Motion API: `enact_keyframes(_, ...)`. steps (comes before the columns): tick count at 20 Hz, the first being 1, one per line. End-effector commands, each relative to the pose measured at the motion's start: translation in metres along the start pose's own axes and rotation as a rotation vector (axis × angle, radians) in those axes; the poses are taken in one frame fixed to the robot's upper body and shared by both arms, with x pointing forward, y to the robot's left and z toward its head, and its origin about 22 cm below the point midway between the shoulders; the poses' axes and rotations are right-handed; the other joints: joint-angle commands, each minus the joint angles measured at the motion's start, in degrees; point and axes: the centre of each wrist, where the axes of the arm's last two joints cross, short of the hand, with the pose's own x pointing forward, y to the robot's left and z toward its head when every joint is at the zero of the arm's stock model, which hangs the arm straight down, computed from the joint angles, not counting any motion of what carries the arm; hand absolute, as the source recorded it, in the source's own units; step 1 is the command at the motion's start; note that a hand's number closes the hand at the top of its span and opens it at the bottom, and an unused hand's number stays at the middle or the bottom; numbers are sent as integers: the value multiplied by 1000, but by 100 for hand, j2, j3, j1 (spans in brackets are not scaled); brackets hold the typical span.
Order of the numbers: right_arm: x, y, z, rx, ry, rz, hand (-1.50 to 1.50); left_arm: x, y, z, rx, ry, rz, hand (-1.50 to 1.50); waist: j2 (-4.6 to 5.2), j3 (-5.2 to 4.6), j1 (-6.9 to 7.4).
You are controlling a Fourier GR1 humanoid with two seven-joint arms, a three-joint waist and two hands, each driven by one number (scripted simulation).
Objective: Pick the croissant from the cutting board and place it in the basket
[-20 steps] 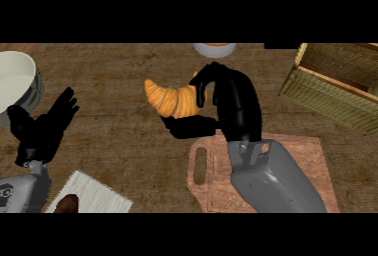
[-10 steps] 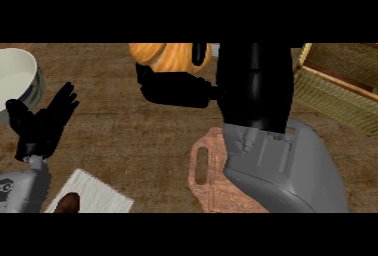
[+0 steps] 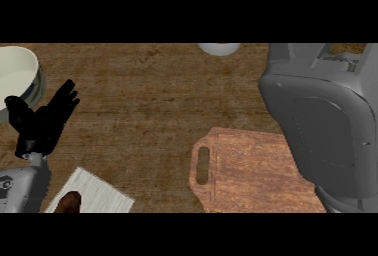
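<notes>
Two arms show, but only one hand. The big grey right arm [image 3: 325,120] fills the right side and points up toward the far corner, where a small tan bit of the basket [image 3: 347,48] peeks out. It hangs high over the cutting board [image 3: 251,175], close to the robot's eyes, and covers part of the board. The right hand is past the top edge, so I cannot tell if it is open or closed, or what it holds. The croissant cannot be seen anywhere; the part of the board that shows has nothing on it. My guess is that the step now is to bring the croissant over the basket. To do it well, the hand should be right above the middle of the basket, then go low before letting go, so the croissant lands inside and not on the rim. The left hand [image 3: 44,120] rests at the left beside a pale bowl [image 3: 18,65], fingers straight, spread and holding nothing.
</notes>
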Motion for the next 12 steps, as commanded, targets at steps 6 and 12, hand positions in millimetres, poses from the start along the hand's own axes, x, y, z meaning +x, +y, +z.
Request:
enact_keyframes(6,-42,-1,-63,-146,180,217,150,-18,-20,5,11,-11,7,0,31,2,14)
enact_keyframes(12,-92,-38,-78,-129,208,193,150,-11,1,1,4,4,9,0,7,6,-42)
